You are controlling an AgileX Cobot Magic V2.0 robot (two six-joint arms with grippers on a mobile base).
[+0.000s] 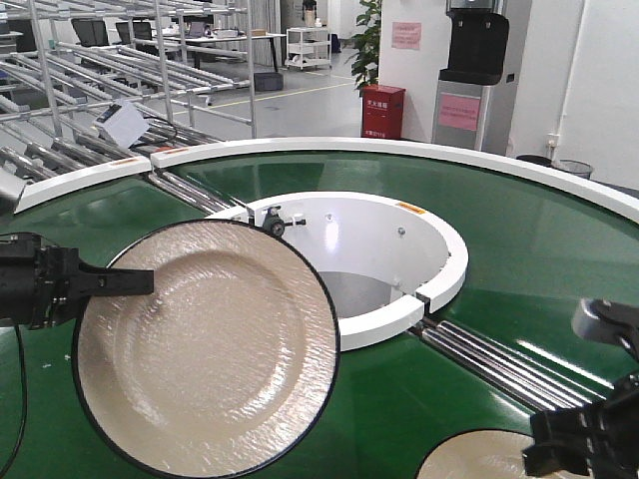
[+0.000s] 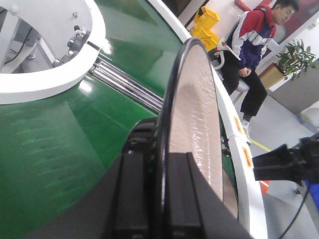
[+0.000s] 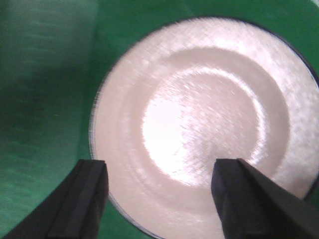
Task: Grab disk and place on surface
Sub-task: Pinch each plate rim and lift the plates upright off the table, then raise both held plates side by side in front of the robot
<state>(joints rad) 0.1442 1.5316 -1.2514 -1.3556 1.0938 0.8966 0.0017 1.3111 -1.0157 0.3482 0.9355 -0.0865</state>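
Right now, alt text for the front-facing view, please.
The left gripper clamps the rim of a dark-edged cream plate, tilted up toward the camera over the green conveyor belt. Bottom right, the right gripper hovers above a second plate on the belt.

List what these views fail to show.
Placement surface: the green belt, partly hidden by the plates and grippers.
Second plate: front view, cut by the bottom edge and the right gripper; blurred in the right wrist view.
Held plate: back face hidden; left wrist view is edge-on behind the left gripper.
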